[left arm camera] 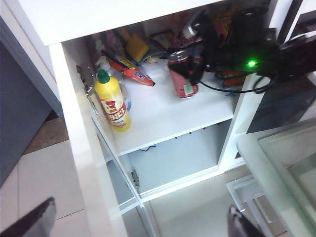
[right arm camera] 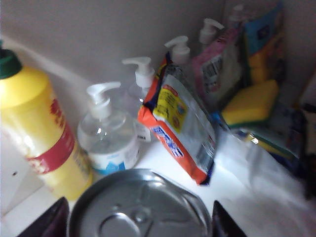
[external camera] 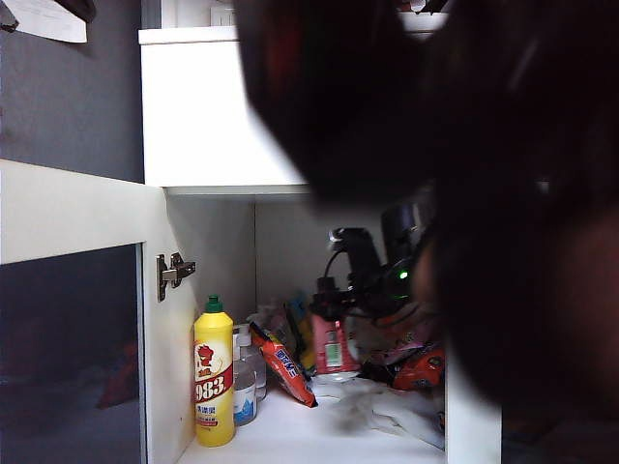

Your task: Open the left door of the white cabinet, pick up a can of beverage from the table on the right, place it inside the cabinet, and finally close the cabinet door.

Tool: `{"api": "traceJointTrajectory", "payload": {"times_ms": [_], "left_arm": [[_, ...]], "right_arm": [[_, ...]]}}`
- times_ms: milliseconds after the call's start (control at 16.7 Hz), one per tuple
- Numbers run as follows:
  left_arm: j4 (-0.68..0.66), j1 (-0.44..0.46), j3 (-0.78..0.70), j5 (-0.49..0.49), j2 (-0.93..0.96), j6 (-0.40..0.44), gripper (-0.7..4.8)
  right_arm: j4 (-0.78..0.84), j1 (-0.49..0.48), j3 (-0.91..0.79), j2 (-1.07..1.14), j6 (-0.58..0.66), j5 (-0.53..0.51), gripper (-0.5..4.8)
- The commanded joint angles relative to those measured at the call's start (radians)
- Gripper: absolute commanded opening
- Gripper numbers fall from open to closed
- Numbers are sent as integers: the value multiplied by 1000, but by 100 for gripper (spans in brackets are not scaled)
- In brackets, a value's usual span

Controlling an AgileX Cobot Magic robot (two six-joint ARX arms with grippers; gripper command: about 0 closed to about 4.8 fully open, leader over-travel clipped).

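The white cabinet stands with its left door swung wide open. In the left wrist view, my right gripper reaches into the cabinet, shut on the red can of beverage, which tilts at or just above the white shelf. The right wrist view shows the can's silver top between the dark fingertips. My left gripper hangs open and empty outside, above the door and floor. A corner of the table shows beside it.
On the shelf stand a yellow bottle with a green cap, clear pump bottles, an orange snack packet, and sponges and packets at the back. A dark, blurred arm fills the exterior view's right.
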Motion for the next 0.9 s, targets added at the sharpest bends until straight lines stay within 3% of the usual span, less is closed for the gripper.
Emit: {"api": "traceJointTrajectory", "payload": {"times_ms": [60,239,478,896], "left_arm": [[-13,1,-2,-4,-2,29,476],[-29,1,-10,-5,-2,91,476],[-36,1,-14,-8,-2,100,476],[-26,1,-76,-21,-2,102,475]], "right_arm": [[35,-2,102,65,23,-7,171],[142,-5,245,171,7,2,171],[131,-19,412,272,-28,71,171],[211,-47,420,300,-118,184,169]]}}
